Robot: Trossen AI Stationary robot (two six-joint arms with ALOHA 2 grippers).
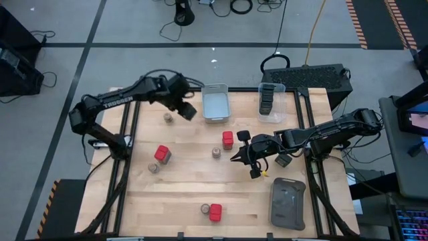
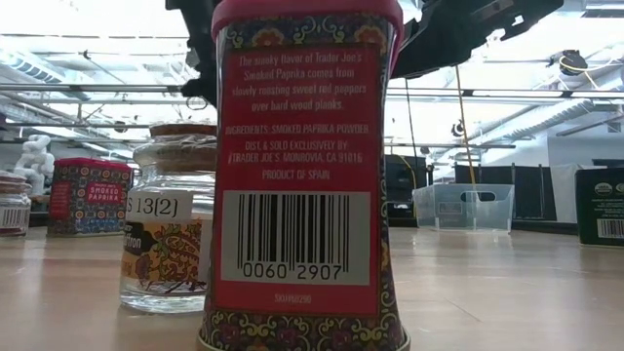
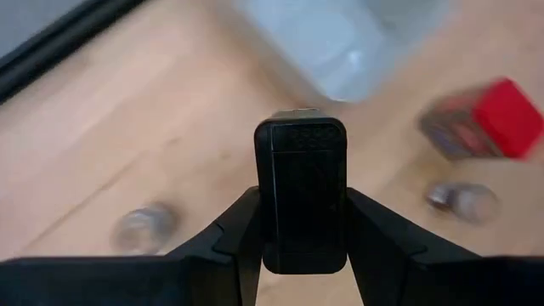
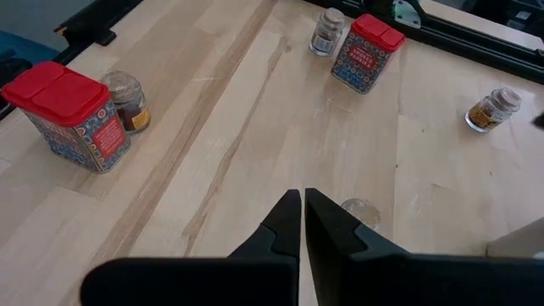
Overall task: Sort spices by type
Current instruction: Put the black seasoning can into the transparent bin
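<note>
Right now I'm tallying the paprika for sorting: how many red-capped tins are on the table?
3: one red-capped tin toward the left side, one mid-table below the grey bin, one near the front edge. None looks hidden.

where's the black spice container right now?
High view: the black spice container is held in the left end effector, above the back of the table, left of centre, just left of the grey bin and near a round jar.

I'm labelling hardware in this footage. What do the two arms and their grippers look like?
Both arms are dark, near-black, jointed links. The left arm carries white "TROSSEN" lettering along one link. The right arm shows no lettering I can read. The right gripper has two matte black, angular fingers tapering to tips; the left gripper has similar black fingers.
</note>
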